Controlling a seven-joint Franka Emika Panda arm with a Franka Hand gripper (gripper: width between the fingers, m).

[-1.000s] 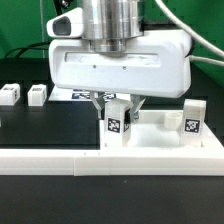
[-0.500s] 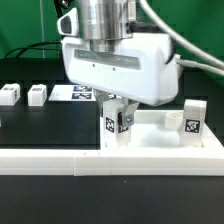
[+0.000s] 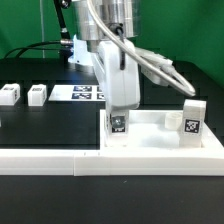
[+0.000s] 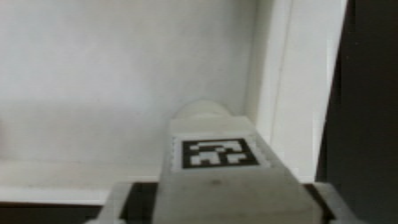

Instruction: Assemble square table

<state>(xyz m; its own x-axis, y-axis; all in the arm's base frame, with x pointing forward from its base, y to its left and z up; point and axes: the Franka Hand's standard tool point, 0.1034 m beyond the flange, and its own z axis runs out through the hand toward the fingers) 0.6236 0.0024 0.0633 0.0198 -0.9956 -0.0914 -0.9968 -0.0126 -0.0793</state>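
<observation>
Gripping a leg block at the slab's corner

Clamped on an upright leg block (image 3: 117,127), the gripper (image 3: 117,110) holds it at the nine o'clock corner of the square table (image 3: 153,136), which sits at four o'clock in the exterior view. A second leg block (image 3: 192,116) stands at the slab's three o'clock corner. A third leg block (image 3: 10,94) and a fourth leg block (image 3: 37,94) lie at nine o'clock, well apart from the slab.

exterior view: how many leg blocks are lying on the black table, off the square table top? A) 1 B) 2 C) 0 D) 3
B: a leg block and a second leg block lie on the black table at the exterior view's left. The held leg block and the upright leg block are at the square table top.
</observation>
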